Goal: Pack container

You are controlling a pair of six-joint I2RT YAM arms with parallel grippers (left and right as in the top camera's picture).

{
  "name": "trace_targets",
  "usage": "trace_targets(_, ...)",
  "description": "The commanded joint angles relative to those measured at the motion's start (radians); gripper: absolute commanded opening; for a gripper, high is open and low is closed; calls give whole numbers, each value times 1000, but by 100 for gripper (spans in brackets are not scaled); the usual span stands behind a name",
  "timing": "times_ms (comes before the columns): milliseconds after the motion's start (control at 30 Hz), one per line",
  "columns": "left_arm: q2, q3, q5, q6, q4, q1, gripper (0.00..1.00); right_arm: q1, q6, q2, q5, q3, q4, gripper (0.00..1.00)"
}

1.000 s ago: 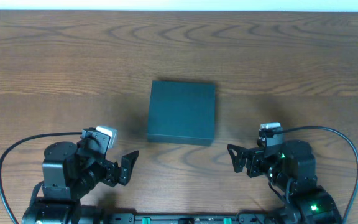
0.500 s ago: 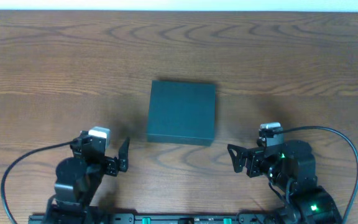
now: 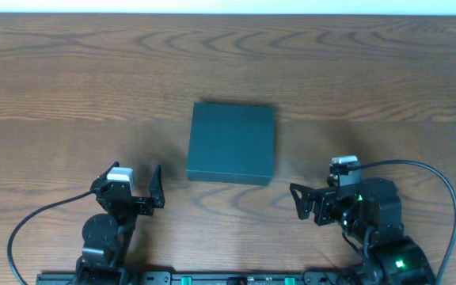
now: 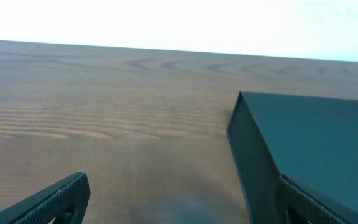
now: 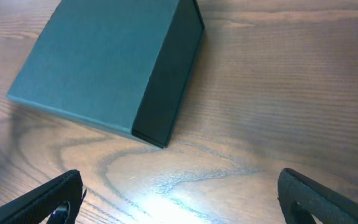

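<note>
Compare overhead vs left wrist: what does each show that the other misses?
Overhead only: the right gripper, open and empty, and the container in full outline, closed, clear of both grippers.
Left wrist only: the container's side wall seen low and close, to the right of the gap between the fingers.
Both: the container, the wooden table, and the left gripper, open and holding nothing.

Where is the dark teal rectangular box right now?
Overhead view: the dark teal rectangular box sits mid-table on the brown wooden table, ahead of and between the left hand and right hand, touching neither.
</note>
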Motion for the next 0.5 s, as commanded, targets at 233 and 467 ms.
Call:
trace_targets(233,-91,-38,-45,-3,-7,-3,96,6,8,-3,3,4,3,99)
trace_targets(467,-90,-38,-43,-3,-6,-3,96,6,8,-3,3,4,3,99)
